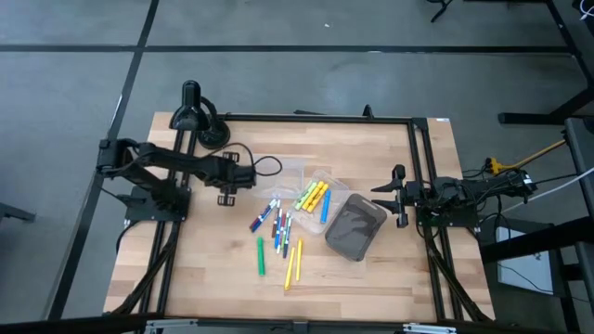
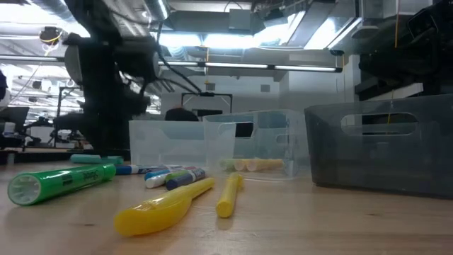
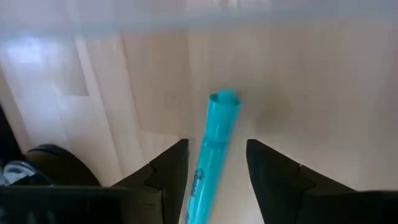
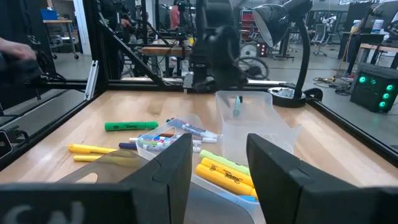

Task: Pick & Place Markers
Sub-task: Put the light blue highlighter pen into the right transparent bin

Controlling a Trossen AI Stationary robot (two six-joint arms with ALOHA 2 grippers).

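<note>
**What can't be made out from here**

The teal marker (image 3: 214,152) runs off the edge of the left wrist view, so its far end is lost. From above, the clear trays (image 1: 316,181) barely show against the wood and the clustered markers (image 1: 278,223) blur together, uncountable. At table level, the dark grey bin (image 2: 382,145) is cut off at the side.

We see 2 dark, near-black arms of 6 joints each, matte and angular. A black cable loops from the left arm (image 1: 167,165); the right arm (image 1: 464,193) trails black and white cables. Each ends in 2 blunt, wedge-shaped black fingers (image 4: 165,168).
</note>
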